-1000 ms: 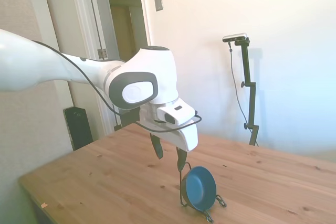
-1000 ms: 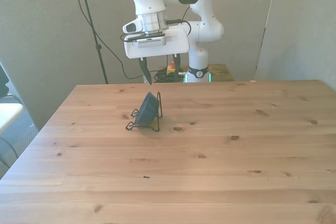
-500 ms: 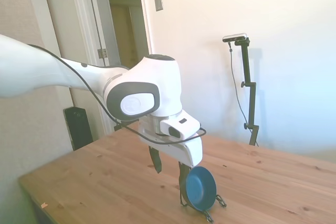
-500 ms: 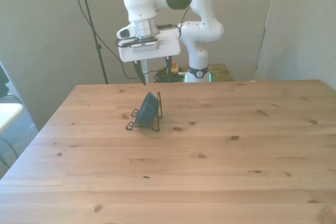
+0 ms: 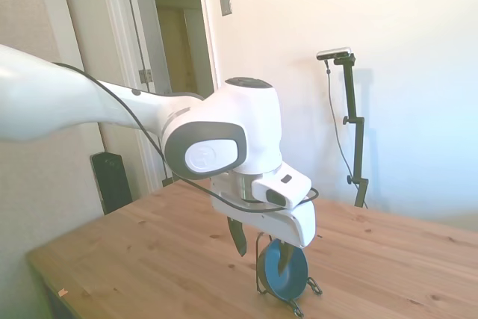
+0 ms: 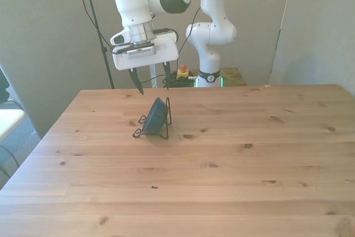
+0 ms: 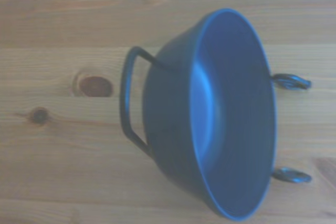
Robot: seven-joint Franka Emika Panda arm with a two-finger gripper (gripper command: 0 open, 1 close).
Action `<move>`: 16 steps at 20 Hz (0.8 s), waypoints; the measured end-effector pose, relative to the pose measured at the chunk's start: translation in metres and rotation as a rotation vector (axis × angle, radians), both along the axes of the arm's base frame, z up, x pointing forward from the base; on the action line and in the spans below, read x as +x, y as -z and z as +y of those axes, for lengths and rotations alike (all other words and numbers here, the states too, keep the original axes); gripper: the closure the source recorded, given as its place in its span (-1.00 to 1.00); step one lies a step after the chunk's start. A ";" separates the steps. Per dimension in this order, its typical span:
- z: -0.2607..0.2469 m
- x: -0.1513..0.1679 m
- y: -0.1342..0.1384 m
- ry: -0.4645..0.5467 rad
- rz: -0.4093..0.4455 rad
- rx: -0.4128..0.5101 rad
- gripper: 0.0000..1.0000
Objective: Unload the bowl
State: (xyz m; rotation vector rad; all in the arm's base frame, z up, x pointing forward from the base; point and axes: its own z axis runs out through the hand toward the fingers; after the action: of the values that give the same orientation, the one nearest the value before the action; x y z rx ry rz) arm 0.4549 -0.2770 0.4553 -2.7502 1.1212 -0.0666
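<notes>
The small dark teal-blue bowl (image 6: 155,118) stands on its edge, leaning in a thin black wire rack (image 6: 167,116) on the wooden table. In the side view the bowl (image 5: 293,277) shows its round inside, and the rack (image 5: 299,306) pokes out beneath it. My gripper (image 6: 153,88) hangs open just above the bowl and a little behind it, with nothing between the fingers. In the side view one finger of the gripper (image 5: 261,252) overlaps the bowl's rim. The wrist view is filled by the bowl (image 7: 220,114) with the rack's wire loop (image 7: 126,103) behind it.
The wooden table (image 6: 222,170) stretches wide around the rack. A doorway (image 5: 175,28) and a wall stand beyond the table in the side view.
The gripper has moved toward the front view's left, ending over the bowl; in the side view it has shifted right and dropped a little. Bowl and rack have not moved.
</notes>
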 end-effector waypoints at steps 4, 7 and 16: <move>-0.005 0.011 0.010 -0.090 -0.002 0.051 -1.00; -0.005 0.017 0.014 -0.170 -0.006 0.093 -1.00; 0.006 0.024 0.034 -0.320 -0.087 0.115 -1.00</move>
State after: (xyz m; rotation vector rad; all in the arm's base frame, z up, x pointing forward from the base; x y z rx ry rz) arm 0.4788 -0.2713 0.4209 -2.7543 0.6325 -0.0770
